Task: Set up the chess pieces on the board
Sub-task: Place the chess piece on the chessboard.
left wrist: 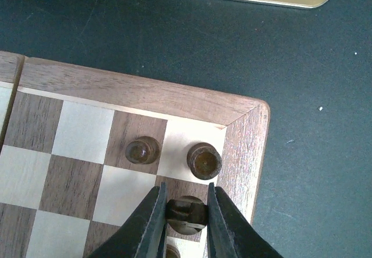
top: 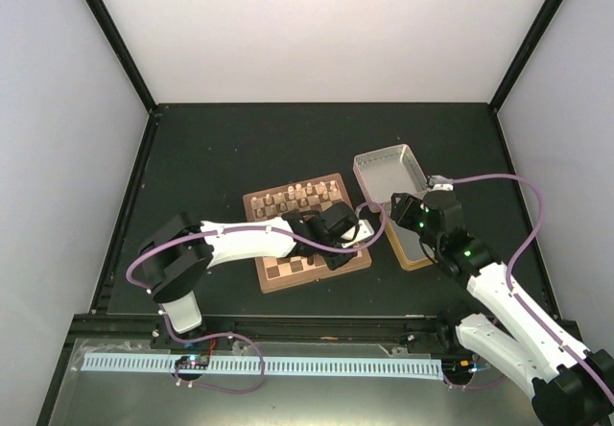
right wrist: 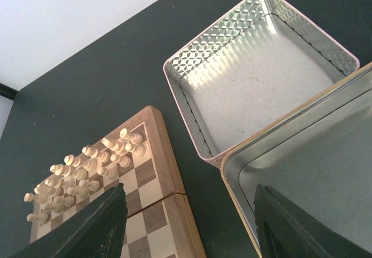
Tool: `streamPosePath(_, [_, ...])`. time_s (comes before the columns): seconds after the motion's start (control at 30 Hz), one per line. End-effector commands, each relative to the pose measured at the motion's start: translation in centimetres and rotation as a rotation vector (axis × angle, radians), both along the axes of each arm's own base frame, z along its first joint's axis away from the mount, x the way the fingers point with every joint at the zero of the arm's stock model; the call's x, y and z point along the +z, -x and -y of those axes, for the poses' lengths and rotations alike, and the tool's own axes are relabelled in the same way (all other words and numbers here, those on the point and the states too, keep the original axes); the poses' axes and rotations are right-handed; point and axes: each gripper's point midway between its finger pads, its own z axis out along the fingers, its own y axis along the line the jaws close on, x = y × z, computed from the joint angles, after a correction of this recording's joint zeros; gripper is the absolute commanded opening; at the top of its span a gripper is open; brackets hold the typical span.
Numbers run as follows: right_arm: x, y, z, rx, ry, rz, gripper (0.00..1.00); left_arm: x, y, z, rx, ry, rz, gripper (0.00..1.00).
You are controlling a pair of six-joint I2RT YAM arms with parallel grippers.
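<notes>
While the top view shows little of the fine work, it does place the board (top: 288, 271) at the middle of the frame, with the pale pieces (top: 302, 196) ranked along its upper edge. The left gripper (top: 338, 229) reaches over its lower right part, and the right gripper (top: 403, 210) hangs just right of it, over the gold-rimmed tin half (top: 413, 246) that lies below the silver tin half (top: 389, 169). In the left wrist view the left claw is pinched on a dark piece (left wrist: 186, 214) at the bottom centre, on or just above a dark square beside the board's rim. Two more dark pieces (left wrist: 142, 150) stand upright on the corner squares above it, and the top of another peeks in at the bottom edge. In the right wrist view the right claw is spread wide with nothing between its fingers (right wrist: 87, 229). The pale set fills two tidy rows at lower left, and what shows of both tin halves holds no chessmen. By my reading the pale side is done and the dark side is under way. How many dark men are left to place cannot be told from these views.
</notes>
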Motion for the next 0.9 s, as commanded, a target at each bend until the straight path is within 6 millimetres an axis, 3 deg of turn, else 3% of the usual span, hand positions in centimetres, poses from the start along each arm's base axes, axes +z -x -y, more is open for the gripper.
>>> streamPosePath(0.0, [0.0,-0.2,-0.1,0.001,-0.018,0.008,0.60,0.6,-0.7,0.9,-0.011,0.010,0.041,0.16])
streamPosePath(0.5, [0.0,-0.1,-0.4,0.019,-0.021,0.017,0.61,-0.2,-0.7,0.5,-0.012,-0.011,0.043,0.26])
streamPosePath(0.87, [0.6,0.0,-0.6,0.036,-0.032,0.024,0.61,1.5,-1.0,0.2,0.014,0.008,0.064,0.30])
